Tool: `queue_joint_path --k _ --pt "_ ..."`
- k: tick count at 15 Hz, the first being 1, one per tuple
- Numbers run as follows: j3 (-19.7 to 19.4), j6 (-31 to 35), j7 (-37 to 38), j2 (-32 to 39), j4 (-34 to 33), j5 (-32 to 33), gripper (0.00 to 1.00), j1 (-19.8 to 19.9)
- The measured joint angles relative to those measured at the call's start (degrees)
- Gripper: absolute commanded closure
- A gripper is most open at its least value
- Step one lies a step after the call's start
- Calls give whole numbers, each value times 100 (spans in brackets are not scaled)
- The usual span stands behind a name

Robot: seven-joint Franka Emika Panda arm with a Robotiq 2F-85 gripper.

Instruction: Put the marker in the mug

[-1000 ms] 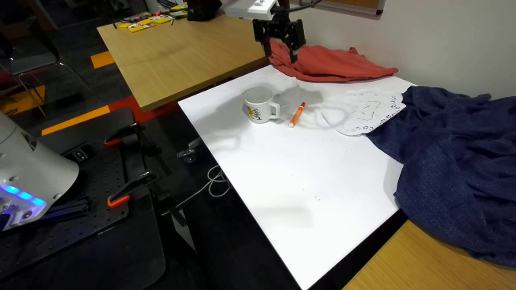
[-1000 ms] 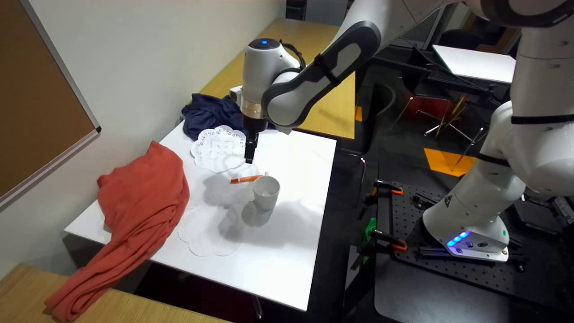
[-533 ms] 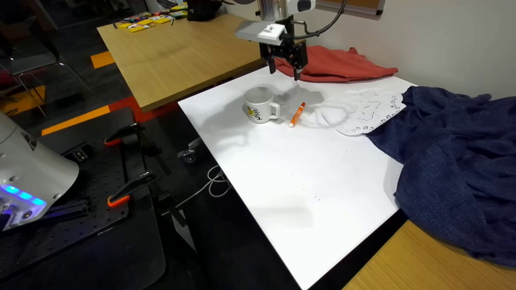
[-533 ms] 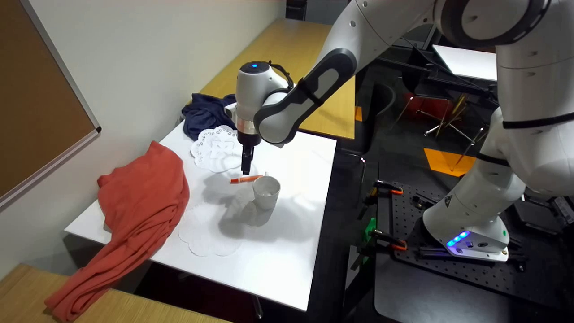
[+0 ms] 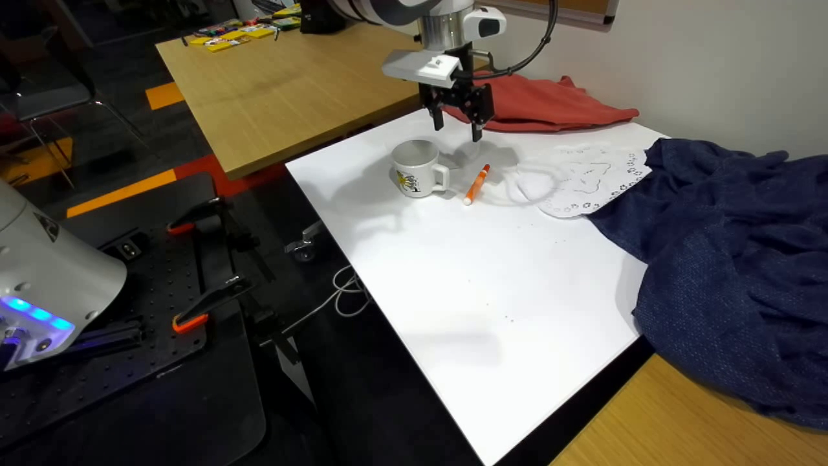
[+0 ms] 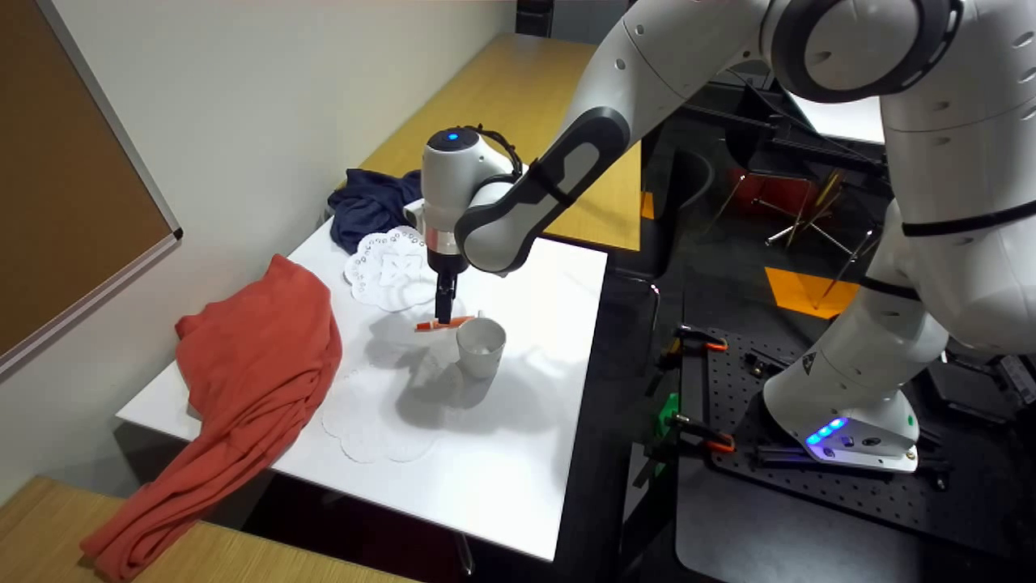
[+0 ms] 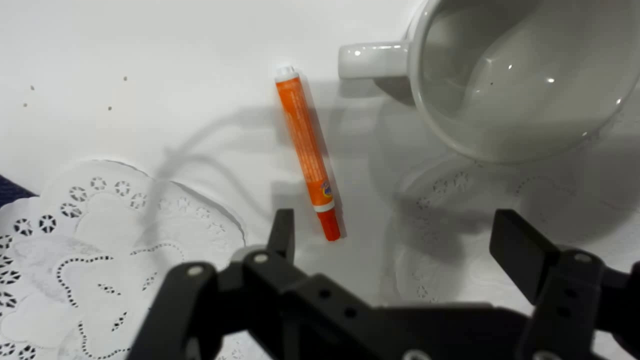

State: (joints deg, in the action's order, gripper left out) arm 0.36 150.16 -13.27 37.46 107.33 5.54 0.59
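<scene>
Down on the white table (image 5: 498, 278) lies the orange marker (image 7: 307, 152), flat on its side, with nothing holding it. It is not in the white mug (image 5: 409, 178) yet. Its red cap (image 7: 329, 226) points toward the gripper (image 7: 397, 232) in the wrist view, and its white end (image 7: 286, 73) points away. The mug is just beside it, not touching, and stands upright, open at the top, so a marker could drop right in. Its handle (image 7: 372, 61) sticks out toward the marker, so it may get bumped. Above the table hangs the gripper, its fingers (image 7: 285, 232) spread wide with nothing between them. I think they are spread, and point down, so that one can go on each long side of the marker. The marker runs mostly across the line from finger to finger, which should make it easy to pinch. But its cap is nearer to one finger, and most of it lies out ahead of them, so the gripper likely needs to shift before it goes down. Farther out, a lacy paper doily (image 6: 392, 271) lies flat, and the red cloth (image 6: 267, 348) and the dark blue cloth (image 5: 731, 278) sit at the table's edges, maybe to leave room to work.
</scene>
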Motion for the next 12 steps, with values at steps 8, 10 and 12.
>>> queue_joint_path --k 8,10,12 --pt "27 1 -375 392 -414 24 0 145" --pt "27 1 -437 548 -540 28 0 161" --pt "27 1 -451 699 -660 36 0 172"
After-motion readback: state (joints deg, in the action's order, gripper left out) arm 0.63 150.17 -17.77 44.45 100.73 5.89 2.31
